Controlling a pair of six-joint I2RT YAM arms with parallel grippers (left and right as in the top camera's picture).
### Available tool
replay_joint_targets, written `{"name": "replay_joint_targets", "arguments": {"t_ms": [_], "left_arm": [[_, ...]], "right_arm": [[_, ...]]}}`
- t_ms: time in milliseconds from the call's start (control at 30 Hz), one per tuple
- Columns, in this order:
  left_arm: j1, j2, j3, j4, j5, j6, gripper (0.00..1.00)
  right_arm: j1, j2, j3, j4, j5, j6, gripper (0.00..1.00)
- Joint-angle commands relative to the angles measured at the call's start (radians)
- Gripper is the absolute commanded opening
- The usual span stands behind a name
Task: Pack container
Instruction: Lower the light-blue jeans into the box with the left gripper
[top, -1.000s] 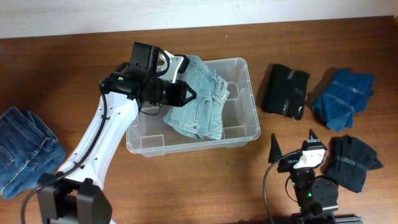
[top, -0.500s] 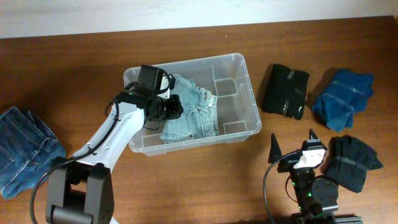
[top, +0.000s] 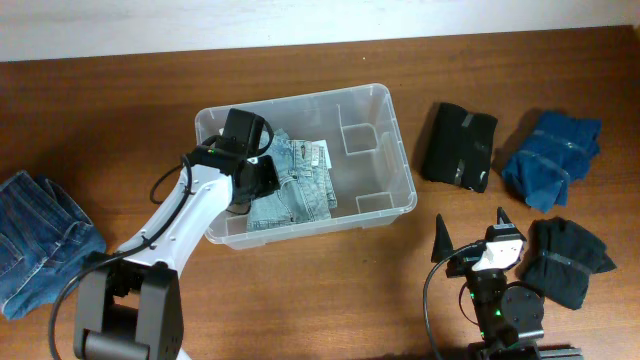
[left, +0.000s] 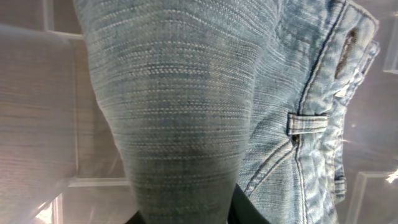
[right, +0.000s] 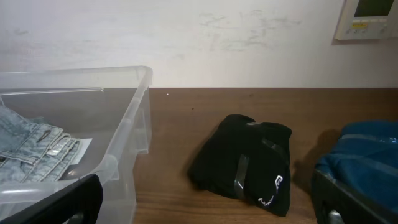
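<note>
The clear container (top: 398, 150) sits on the surface (top: 120, 110), light jeans (top: 300, 190) inside. The left pincer (top: 248, 190) is down on them; I cannot tell its grip. The right pincer (top: 469, 225) hangs released.

I take this for a plain indoor robot test room: a white robot arm (top: 170, 235) at a brown wooden bench (top: 100, 100), a scuffed white wall (right: 186, 37), a wall control panel (right: 368, 17).

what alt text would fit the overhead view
The left gripper reaches into a clear container, on pale folded jeans at its left end. Dark blue jeans lie at the table's left edge; two black bundles and a blue one lie right of the container, by the parked right arm.
</note>
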Motion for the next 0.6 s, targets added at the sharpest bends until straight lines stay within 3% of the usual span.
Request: {"name": "replay_joint_targets", "arguments": {"t_ms": [0,67,100,267,400,500,567], "left_arm": [[0.005,0.001,-0.003,-0.021,-0.079,-0.005,0.84],[0.006,0.000,-0.002,-0.031,-0.105,0.021,0.87],[0.006,-0.003,0.002,-0.036,-0.113,0.043,0.93],[0.007,-0.029,0.082,-0.153,-0.252,0.049,0.96],[-0.011,-0.069,0.150,-0.220,-0.261,0.086,0.95],[-0.018,-0.097,0.150,-0.221,-0.261,0.086,0.77],[-0.019,-0.098,0.150,-0.222,-0.256,0.086,0.44]], "right_arm": [[-0.005,-0.008,-0.007,-0.003,0.012,0.000,0.99],[-0.005,-0.008,-0.007,-0.003,0.012,0.000,0.99],[-0.005,-0.008,-0.007,-0.003,0.012,0.000,0.98],[-0.005,-0.008,-0.007,-0.003,0.012,0.000,0.99],[-0.005,-0.008,-0.007,-0.003,0.012,0.000,0.99],[-0.005,-0.008,-0.007,-0.003,0.012,0.000,0.99],[-0.005,-0.008,-0.007,-0.003,0.012,0.000,0.98]]}}
